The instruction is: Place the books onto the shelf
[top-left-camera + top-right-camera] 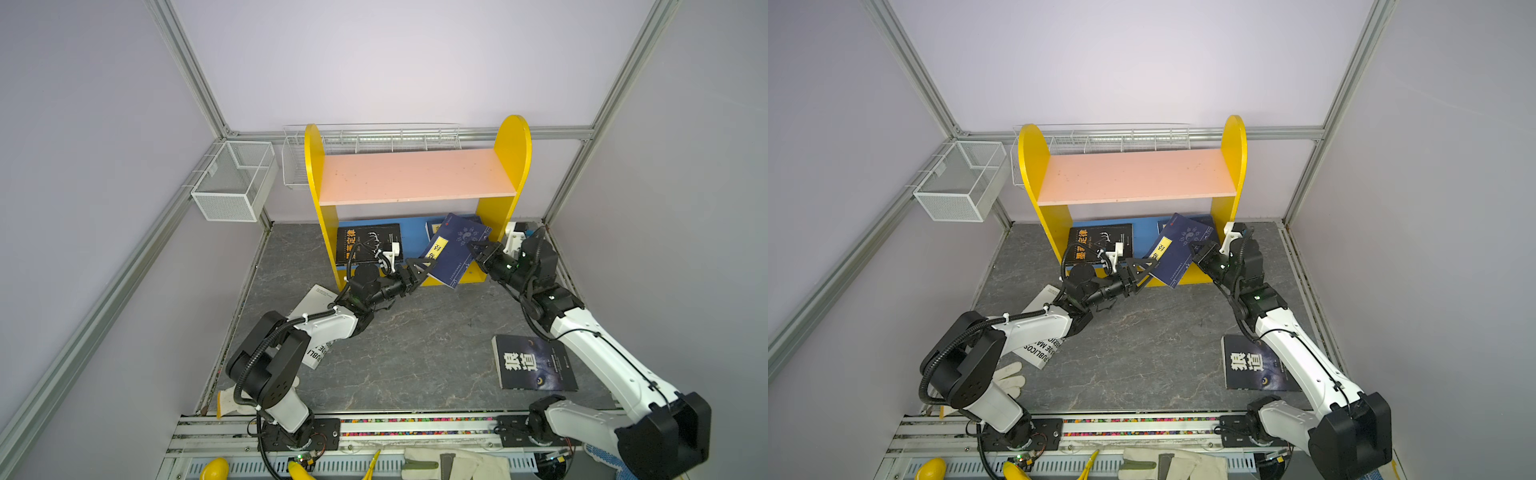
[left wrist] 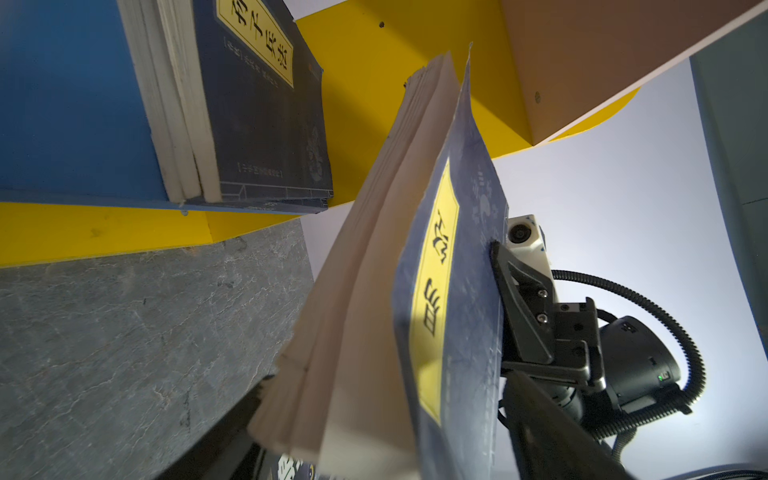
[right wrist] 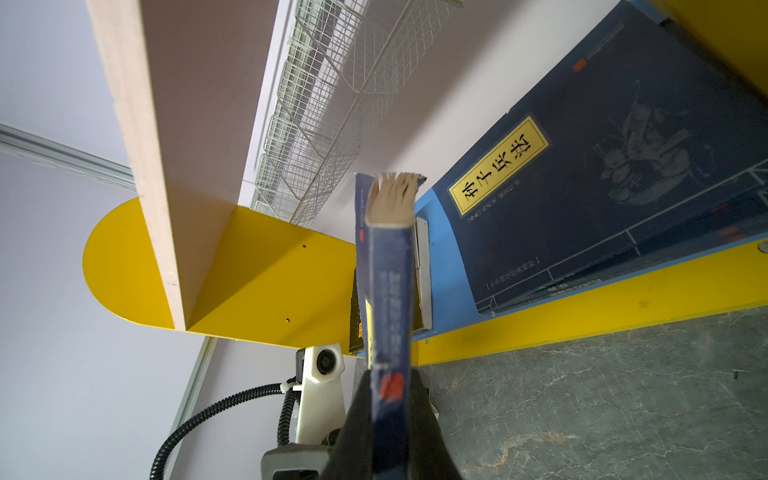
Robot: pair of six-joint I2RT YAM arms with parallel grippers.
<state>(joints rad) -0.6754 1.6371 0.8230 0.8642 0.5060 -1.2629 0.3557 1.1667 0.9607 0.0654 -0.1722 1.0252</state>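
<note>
The right gripper (image 1: 477,248) pinches a tilted navy book (image 1: 455,255) just in front of the blue bottom board of the shelf (image 1: 516,141); the jaws of the left gripper (image 1: 422,266) sit wide around its corner, and I cannot tell if they squeeze. On that board lie one black book (image 1: 368,243) and a navy pile (image 3: 602,187) labelled 孙子兵法. Two more lie on the table (image 1: 415,357): a dark book (image 1: 534,365) saying 狼道 and a white book (image 1: 316,300).

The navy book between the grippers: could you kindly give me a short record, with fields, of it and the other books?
Held book: navy book, tilted, in front of the shelf's lower opening
Right gripper: shut on its spine
Left gripper: jaws apart, straddling its page edge
On blue board: black book, navy stack
On table: wolf-eye book, white book
</note>
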